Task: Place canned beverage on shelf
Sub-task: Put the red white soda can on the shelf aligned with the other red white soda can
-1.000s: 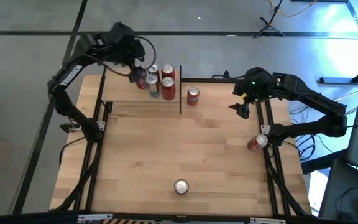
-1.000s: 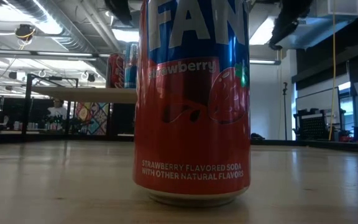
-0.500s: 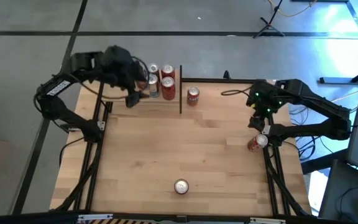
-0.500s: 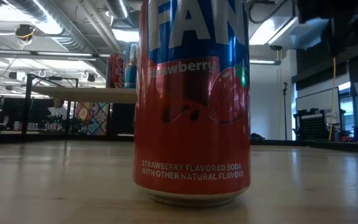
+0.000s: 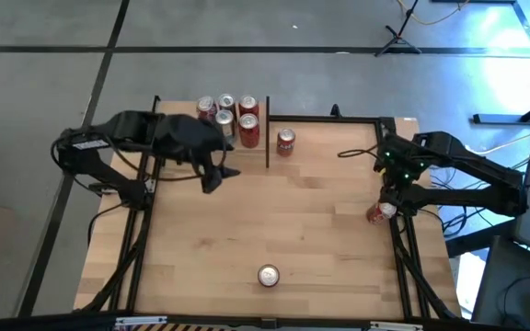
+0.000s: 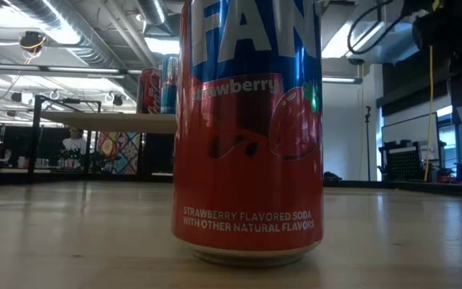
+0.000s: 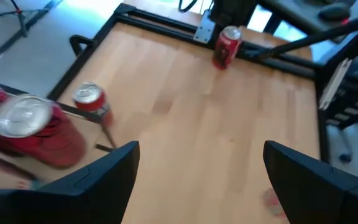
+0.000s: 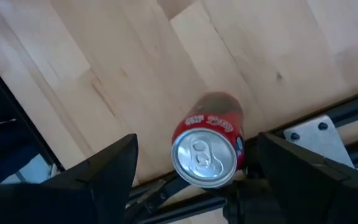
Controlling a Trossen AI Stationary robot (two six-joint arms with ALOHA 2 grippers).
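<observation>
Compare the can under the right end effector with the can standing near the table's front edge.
The can under the right end effector stands at the table's right edge, an open end effector above it; the front can stands alone, unattended. The first reads red, the second red and blue. Both are upright and on the tabletop, off the shelf.

We see a wood table on a black frame, with grey floor around it crossed by dark lines. A tripod stands on the floor past the table's far edge. In the low view, ducts run along the ceiling and a person sits far back, beside a colourful panel. A yellow cable hangs at right, above a black cart.
</observation>
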